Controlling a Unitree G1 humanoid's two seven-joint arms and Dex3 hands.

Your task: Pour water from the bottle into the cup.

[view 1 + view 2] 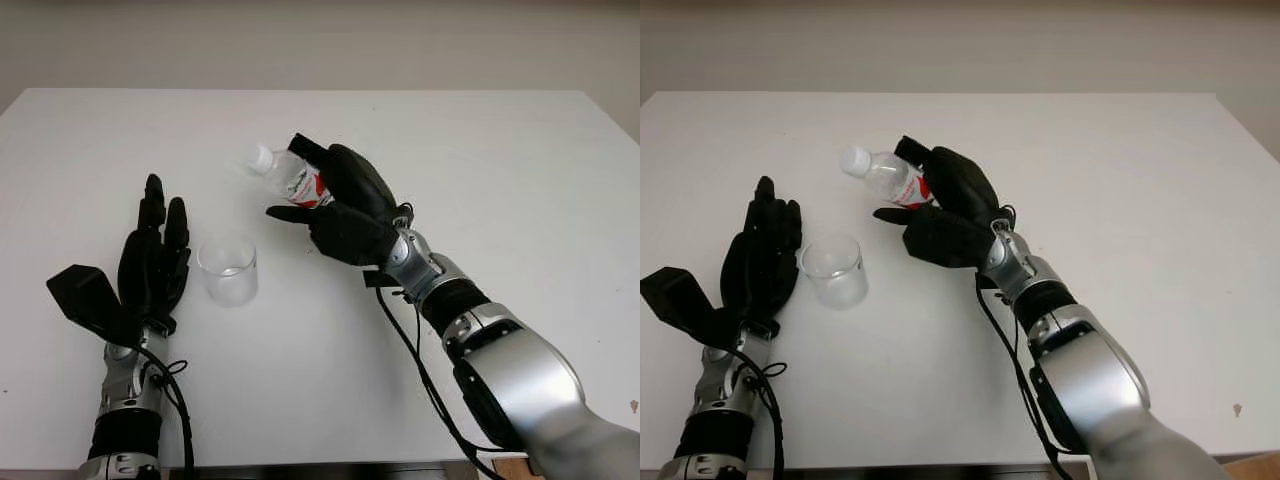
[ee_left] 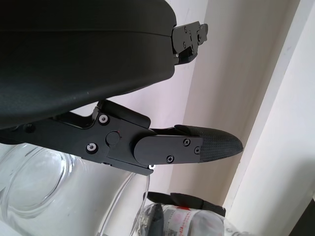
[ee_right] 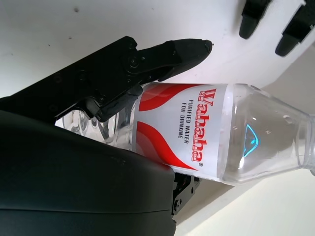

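Clear plastic is showing in both task items: the bottle [image 1: 291, 178] with its red and white label, and the cup [image 1: 229, 268] standing upright on the white table [image 1: 520, 170]. The right hand [image 1: 335, 205] is gripping the bottle around its labelled middle, fingers curled over it and the thumb pressing from the other side, and is holding it in the air above the table, beyond the cup and a little to its right. The left hand [image 1: 152, 255] is sitting open just beside the cup on its left, gripping nothing; whether it is touching the cup I cannot tell. As for progress, the pick-up is looking done and the tilt is under way, but the pour itself is not: the cup is appearing empty and no stream is visible. The white cap [image 1: 259, 157] is apparently sitting on the neck, so I am judging that water cannot leave until that is dealt with, and the mouth is not yet lying over the cup's rim. The bottle's long axis is lying close to horizontal, with the base buried in the right palm and the capped neck pointing toward the robot's left and slightly away from it, past the far side of the cup
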